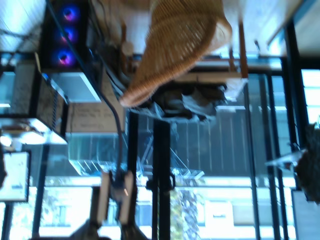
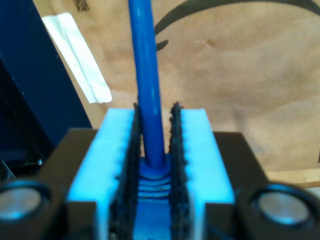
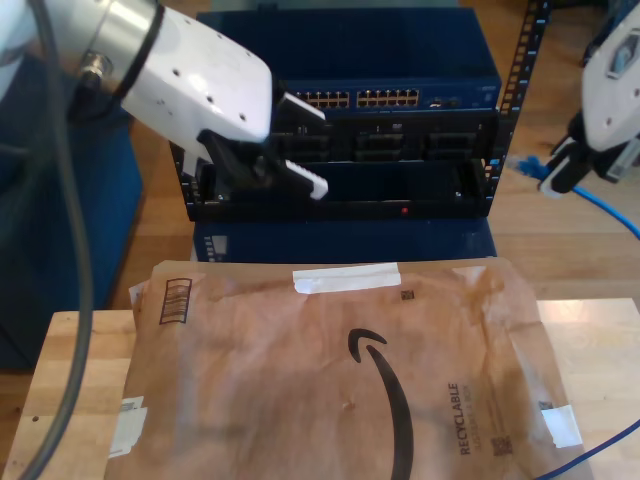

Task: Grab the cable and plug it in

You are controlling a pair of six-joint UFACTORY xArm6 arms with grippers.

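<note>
In the first wrist view my first gripper (image 1: 112, 202) points into the room toward a wicker chair (image 1: 177, 45) and tall windows; its fingers stand narrowly apart, and whether anything sits between them I cannot tell.

In the second wrist view my second gripper (image 2: 155, 150) is clamped on the cable (image 2: 147, 75), over brown paper (image 2: 235, 75).

In the exterior view that gripper (image 3: 565, 170) hangs at the exterior view's right, just beside the rack (image 3: 345, 120), with open floor around it.
</note>
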